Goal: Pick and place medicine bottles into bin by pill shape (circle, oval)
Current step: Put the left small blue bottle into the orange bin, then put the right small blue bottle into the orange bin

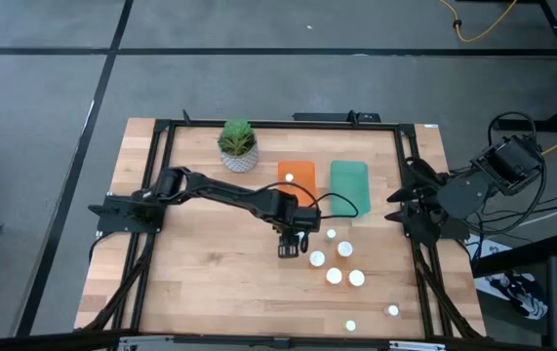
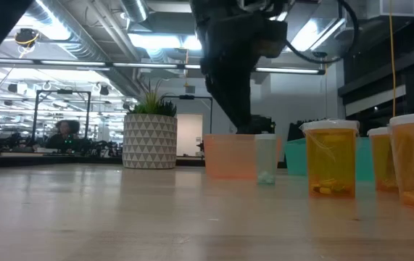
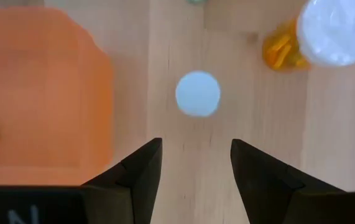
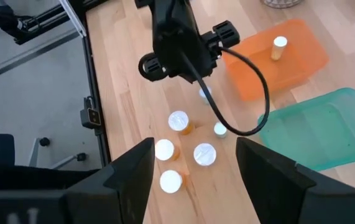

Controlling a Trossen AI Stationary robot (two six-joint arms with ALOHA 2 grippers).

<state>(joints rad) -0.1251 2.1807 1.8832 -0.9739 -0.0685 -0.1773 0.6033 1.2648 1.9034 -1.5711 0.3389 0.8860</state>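
A small white-capped medicine bottle (image 3: 197,93) stands upright on the wood table just ahead of my left gripper (image 3: 196,146), which hangs open above it and points steeply down. It is next to the orange bin (image 3: 40,87). In the low view this bottle (image 2: 265,158) has a clear body with pale pills. Several more bottles (image 1: 334,276) stand on the table to the right and nearer. One bottle (image 1: 289,177) stands in the orange bin (image 1: 302,185). My right gripper (image 4: 193,149) waits open, high at the table's right edge (image 1: 400,200).
The green bin (image 1: 349,187) sits right of the orange one. A potted plant (image 1: 238,144) stands at the far side, left of the bins. A wide-capped bottle with orange pills (image 3: 336,31) stands close to the small one. Two bottles (image 1: 393,310) stand near the front edge.
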